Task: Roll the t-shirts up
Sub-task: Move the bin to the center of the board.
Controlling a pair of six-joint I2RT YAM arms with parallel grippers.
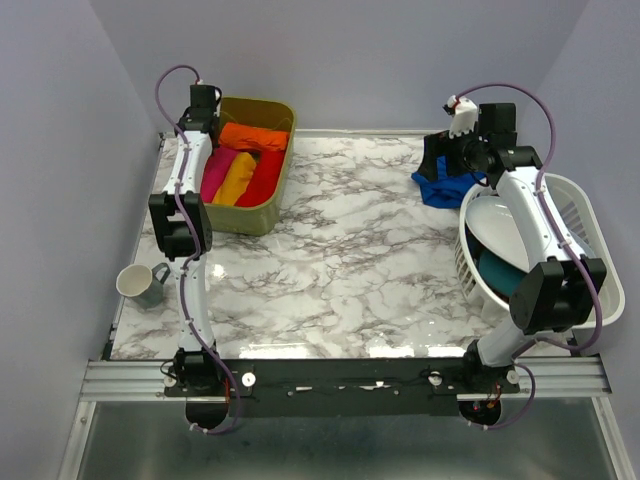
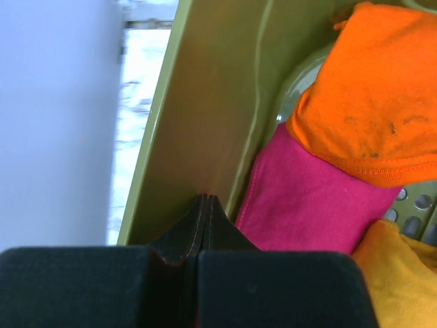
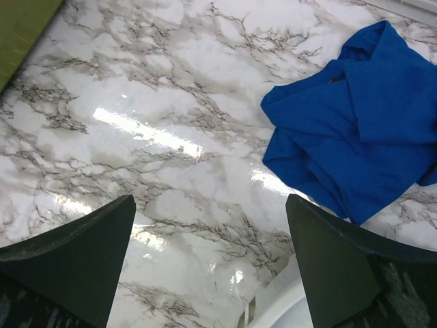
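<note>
I see a worktop [image 1: 340, 260] with a white marble pattern, crossed by grey and black veins. The bin [image 1: 250, 218] is olive green. In it, the orange t-shirt [image 1: 253, 136] is plain, and so are the pink t-shirt [image 1: 217, 172], the yellow t-shirt [image 1: 238, 178] and the red t-shirt [image 1: 264, 182]. The blue t-shirt [image 3: 355, 130] is royal blue, with no pattern on the part I see. The basket [image 1: 580, 210] is white and the dish [image 1: 505, 272] is white. The mug [image 1: 137, 283] is pale. My fingers [image 3: 75, 253] are black, and the arms [image 1: 193, 290] are white with black joints.

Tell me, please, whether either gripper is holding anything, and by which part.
Nothing held: left gripper is shut empty beside the pink t-shirt; right gripper open above the table.
</note>
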